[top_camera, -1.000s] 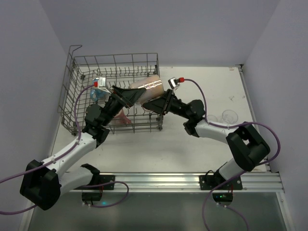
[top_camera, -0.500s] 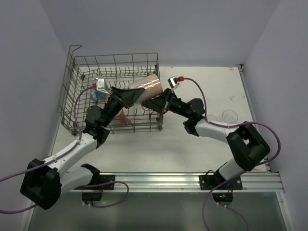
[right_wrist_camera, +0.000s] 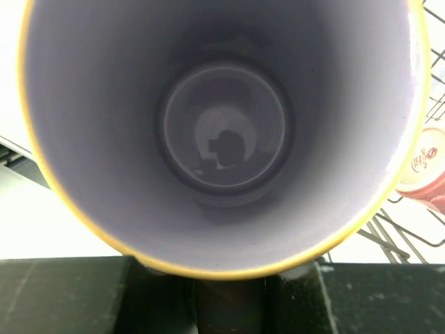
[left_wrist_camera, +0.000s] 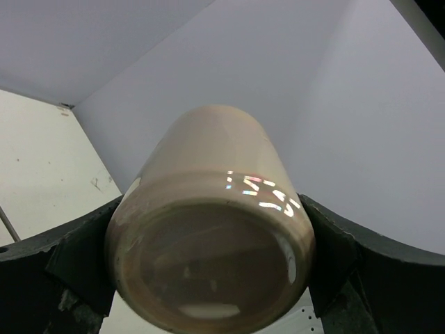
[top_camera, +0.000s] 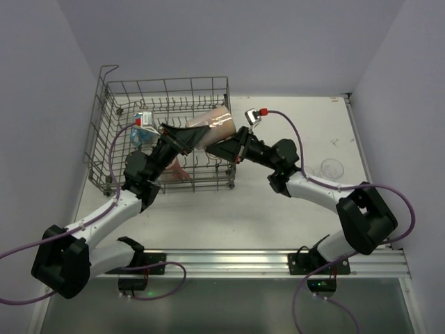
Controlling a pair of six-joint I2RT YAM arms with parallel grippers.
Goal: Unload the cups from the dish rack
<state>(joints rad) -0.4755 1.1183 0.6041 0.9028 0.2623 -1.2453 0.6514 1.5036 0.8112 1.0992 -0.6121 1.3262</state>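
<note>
Transfer of a pale mug [top_camera: 212, 123] between two arms above the near right corner of the dish rack [top_camera: 167, 94]. The left gripper [top_camera: 191, 136], reaching across the rack from its near left side, is letting go of the mug's body close to the base with its jaws spread wide. The right gripper [top_camera: 217, 148], entering over the rack's right wall, has its jaws drawn narrow just under the mug's mouth. They appear to pinch the handle, though the part between them is dark and hard to make out.

The mug lies on its side, clear of the prongs. Its long axis runs roughly level, along the rack's length. The base faces the rack's left end and the left wrist camera; the open mouth faces the right wall and fills the right wrist view. A red mug [right_wrist_camera: 425, 167] rests lower in the rack, nearer the base end.

For a clean transfer, the left jaws should leave the mug only once the right hold is judged firm, and should back off along the mug's axis without dragging it. A handle pinch lets the body swing, so the right arm should lift slowly, clear the right wall's top wire, then carry the mug outward.
</note>
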